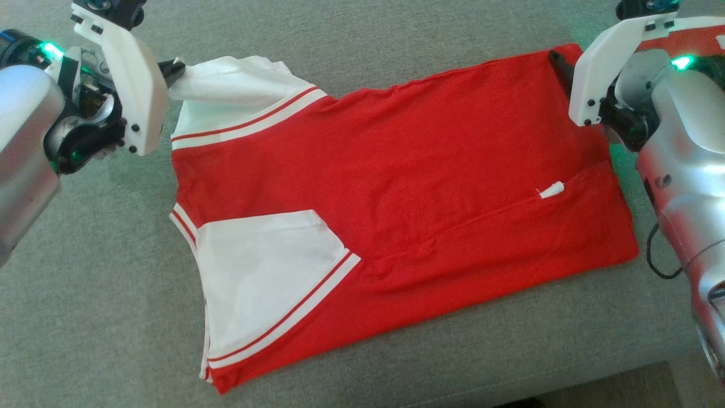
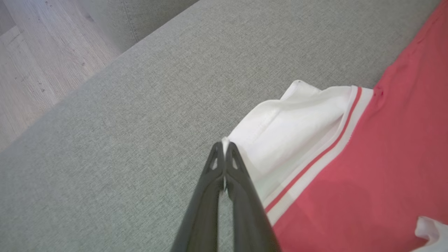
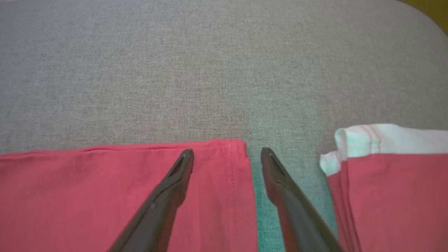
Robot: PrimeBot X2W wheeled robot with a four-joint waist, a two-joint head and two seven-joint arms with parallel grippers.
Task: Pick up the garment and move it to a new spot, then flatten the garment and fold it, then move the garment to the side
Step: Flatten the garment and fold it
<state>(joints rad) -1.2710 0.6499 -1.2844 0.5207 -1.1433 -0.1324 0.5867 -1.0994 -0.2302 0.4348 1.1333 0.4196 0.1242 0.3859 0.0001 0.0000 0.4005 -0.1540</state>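
The shirt (image 1: 396, 170) covers the middle of the grey cushion (image 1: 102, 317). Bare cushion is free beyond its far edge, to its left, and in a strip along its near edge. At the far right a second garment (image 3: 385, 203) lies just beside the shirt's corner; a narrow gap separates them.

The left end effector (image 2: 224, 145) has its two dark fingers (image 2: 241, 182) pressed tight together, pinching the edge of the white sleeve of the garment (image 1: 396, 170) at its far left corner. The left forearm (image 1: 22, 141) reaches in from the garment's left. The right end effector (image 3: 226, 154) is spread wide at the garment's far right corner, one finger over the red cloth and one just beside it. The right forearm (image 1: 685, 170) runs along the garment's right edge.
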